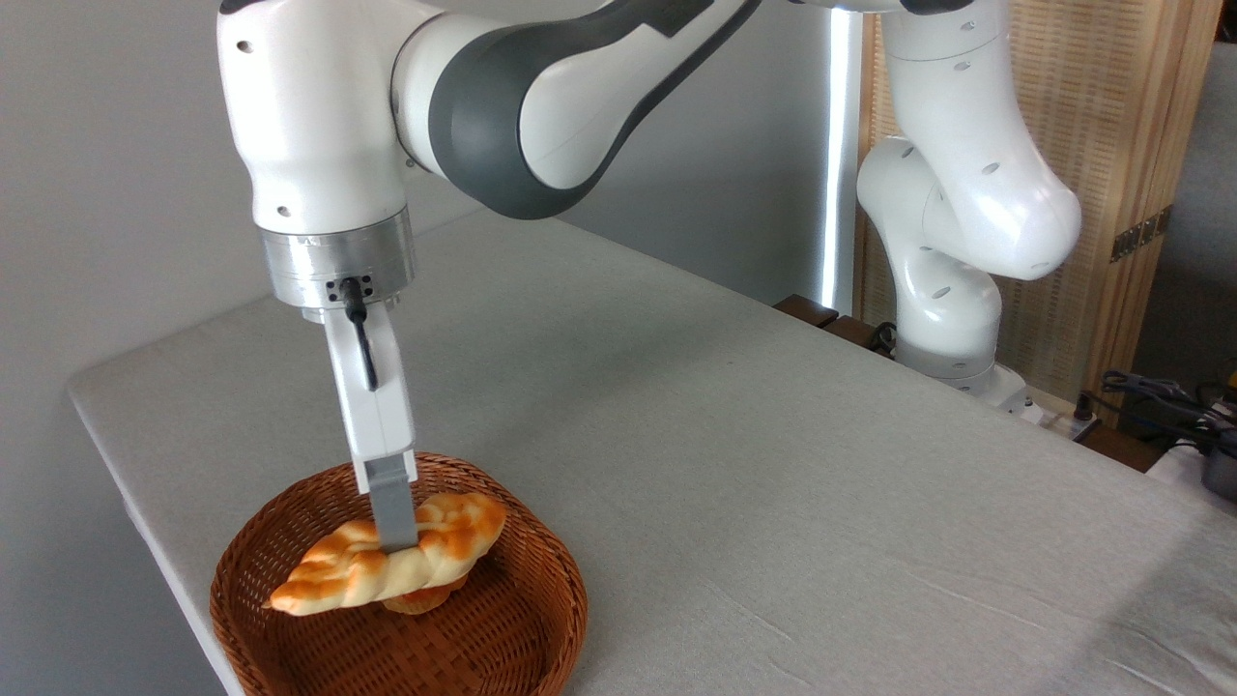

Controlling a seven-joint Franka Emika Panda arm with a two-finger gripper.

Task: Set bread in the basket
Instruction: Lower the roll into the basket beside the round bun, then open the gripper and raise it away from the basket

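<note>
Fingers (396,527) closed on bread (338,580)

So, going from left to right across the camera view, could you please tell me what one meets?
Basket with the bread in it, held by the gripper → bare table → robot base → wooden screen → cables.
</note>
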